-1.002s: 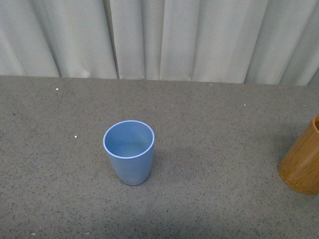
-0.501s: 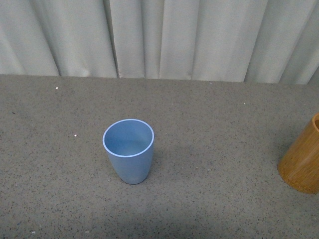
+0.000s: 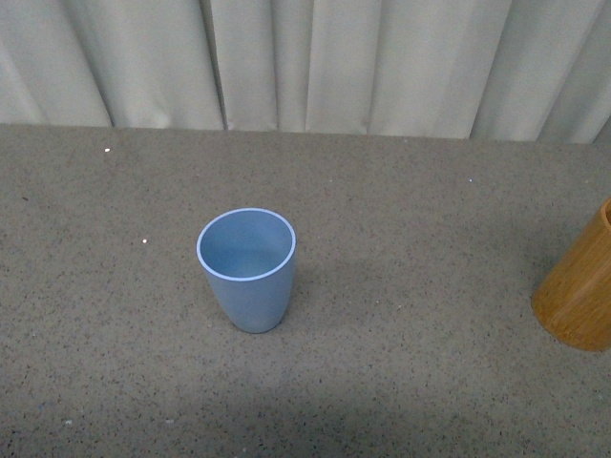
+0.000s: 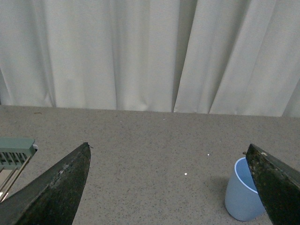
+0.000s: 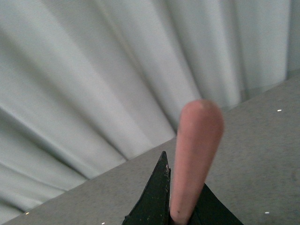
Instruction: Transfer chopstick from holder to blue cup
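Observation:
The light blue cup [image 3: 246, 268] stands upright and empty in the middle of the grey table; it also shows in the left wrist view, the blue cup [image 4: 240, 194] partly behind one dark finger. The orange-brown holder [image 3: 579, 296] is cut off at the right edge of the front view. My left gripper [image 4: 168, 180] is open, its two dark fingers wide apart over bare table with nothing between them. My right gripper [image 5: 180, 206] is shut on the salmon-pink chopstick [image 5: 194, 150], whose rounded end sticks out past the jaws toward the curtain. Neither arm shows in the front view.
A pale pleated curtain [image 3: 315, 62] runs along the table's far edge. A green-grey ribbed object [image 4: 14, 152] sits at the edge of the left wrist view. Small white specks dot the grey table [image 3: 410, 239].
In the front view the cup, the holder and the curtain line have all shifted upward in the picture by a small amount; nothing on the table has moved relative to anything else.

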You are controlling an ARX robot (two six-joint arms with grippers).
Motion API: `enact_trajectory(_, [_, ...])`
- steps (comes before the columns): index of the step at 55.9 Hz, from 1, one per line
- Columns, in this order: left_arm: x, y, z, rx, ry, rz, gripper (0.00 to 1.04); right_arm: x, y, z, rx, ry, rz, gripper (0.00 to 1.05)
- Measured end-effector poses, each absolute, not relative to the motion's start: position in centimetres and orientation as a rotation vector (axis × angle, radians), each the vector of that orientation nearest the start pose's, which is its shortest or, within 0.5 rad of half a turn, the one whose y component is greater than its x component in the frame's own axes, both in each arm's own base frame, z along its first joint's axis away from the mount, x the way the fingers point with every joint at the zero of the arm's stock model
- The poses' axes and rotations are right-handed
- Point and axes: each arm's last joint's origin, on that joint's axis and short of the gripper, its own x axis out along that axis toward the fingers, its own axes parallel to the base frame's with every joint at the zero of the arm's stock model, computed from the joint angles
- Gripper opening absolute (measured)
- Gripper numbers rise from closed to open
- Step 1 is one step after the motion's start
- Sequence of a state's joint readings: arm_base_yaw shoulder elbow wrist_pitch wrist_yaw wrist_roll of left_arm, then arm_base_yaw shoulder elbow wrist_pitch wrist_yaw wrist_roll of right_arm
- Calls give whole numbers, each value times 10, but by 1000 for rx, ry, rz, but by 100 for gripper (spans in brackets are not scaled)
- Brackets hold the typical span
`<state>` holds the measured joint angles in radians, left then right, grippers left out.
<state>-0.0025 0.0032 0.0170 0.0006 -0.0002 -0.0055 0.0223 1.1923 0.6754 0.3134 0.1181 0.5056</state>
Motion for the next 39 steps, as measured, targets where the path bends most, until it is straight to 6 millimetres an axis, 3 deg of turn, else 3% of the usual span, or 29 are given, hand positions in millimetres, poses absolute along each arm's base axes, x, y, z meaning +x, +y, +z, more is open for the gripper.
enact_trajectory(24, [97,0,169,-6,-14,-2,98,271,86,227,614,213,126,2])
enact_trajectory(39, [97,0,169,-6,-14,-2,98,273,109,200,661,276,191,2])
